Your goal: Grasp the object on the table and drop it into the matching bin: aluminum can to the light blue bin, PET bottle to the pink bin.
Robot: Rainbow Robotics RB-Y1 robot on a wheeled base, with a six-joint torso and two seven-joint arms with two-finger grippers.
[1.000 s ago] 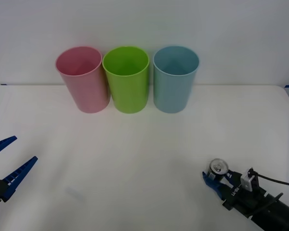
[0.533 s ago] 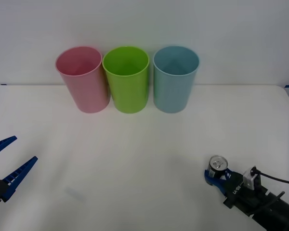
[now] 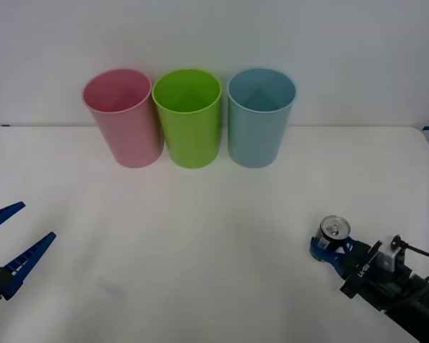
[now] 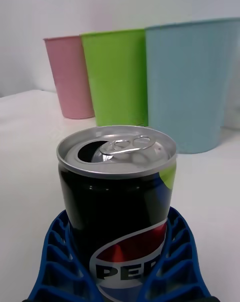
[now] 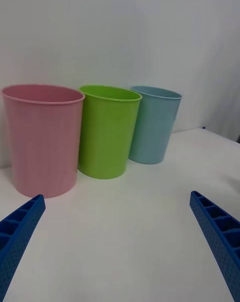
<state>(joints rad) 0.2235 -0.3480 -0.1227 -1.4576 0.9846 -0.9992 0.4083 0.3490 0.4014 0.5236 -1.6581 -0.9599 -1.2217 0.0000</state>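
The right gripper (image 3: 327,248) has 2 blue fingers (image 4: 172,262) moulded as an open lattice of ribs. Behind them sits a black wrist body carrying a small white block, with 1 black cable looping off it. The left gripper (image 3: 11,243) has 2 long, tapered blue fingers (image 5: 215,237), ribbed with square cells and dotted along the sides, on a black mount.

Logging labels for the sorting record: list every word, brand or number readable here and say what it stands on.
"PEP": on the can, black letters across the white band of a red, white and blue globe; further letters are hidden by the right gripper's fingers.
No text on the pink bin, green bin or light blue bin.
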